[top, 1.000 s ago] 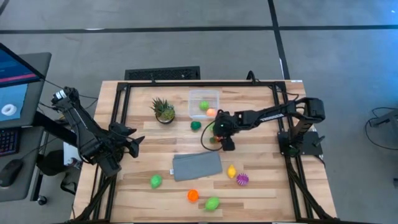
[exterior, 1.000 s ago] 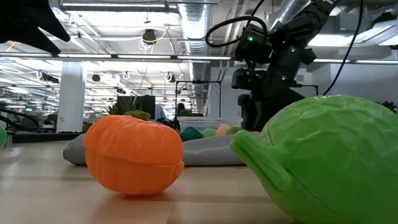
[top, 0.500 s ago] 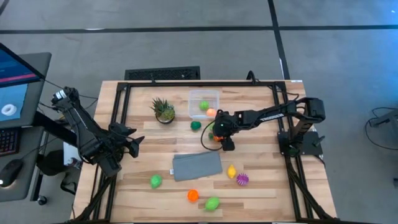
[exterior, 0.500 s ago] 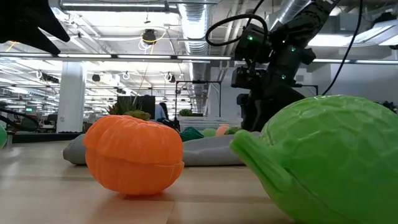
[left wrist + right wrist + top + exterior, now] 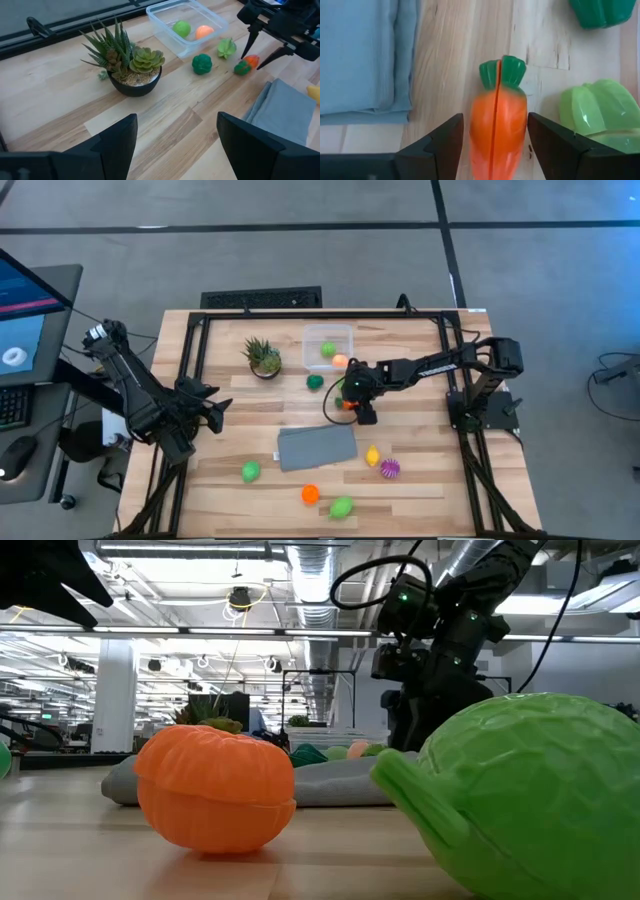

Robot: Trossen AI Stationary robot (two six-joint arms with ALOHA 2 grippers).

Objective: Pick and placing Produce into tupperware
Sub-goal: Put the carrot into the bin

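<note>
The clear tupperware stands far of centre, holding a green piece and an orange-pink one. A toy carrot, orange with a green top, lies on the wood just near of it. My right gripper points steeply down over the carrot, open, one finger close on each side. A dark green pepper and a pale green piece lie beside the carrot. My left gripper waits open above the table's left edge. My right gripper comes at the carrot's orange body from above, slanting, with its fingers lying along the carrot on either side of it. The carrot lies flat on the table. I cannot tell whether the fingers touch it.
A potted plant stands left of the tub. A folded grey cloth lies near of the carrot. Yellow, spiky purple, green, orange and green pieces lie toward the near edge.
</note>
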